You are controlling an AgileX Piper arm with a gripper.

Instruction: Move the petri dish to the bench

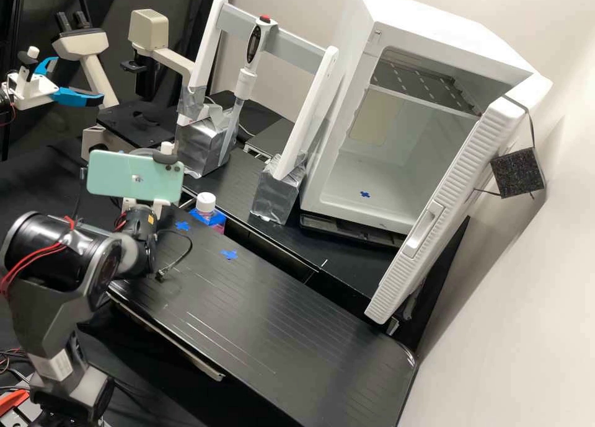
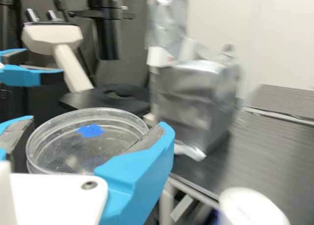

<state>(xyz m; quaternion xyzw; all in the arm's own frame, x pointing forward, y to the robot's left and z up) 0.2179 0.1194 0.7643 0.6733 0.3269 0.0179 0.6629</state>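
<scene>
- Our hand (image 1: 161,205) grips the petri dish (image 2: 88,151) between its blue fingers (image 2: 142,159).
- We have a white-capped bottle (image 1: 206,202) at the black bench's (image 1: 273,328) edge, near two blue marks (image 1: 229,254).

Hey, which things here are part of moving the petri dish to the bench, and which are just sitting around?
Part of the job:
- petri dish, between the fingers of the gripper
- black bench, where the dish should go

Just sitting around:
- microscope
- pipette on its stand
- white-capped bottle
- open white cabinet
</scene>
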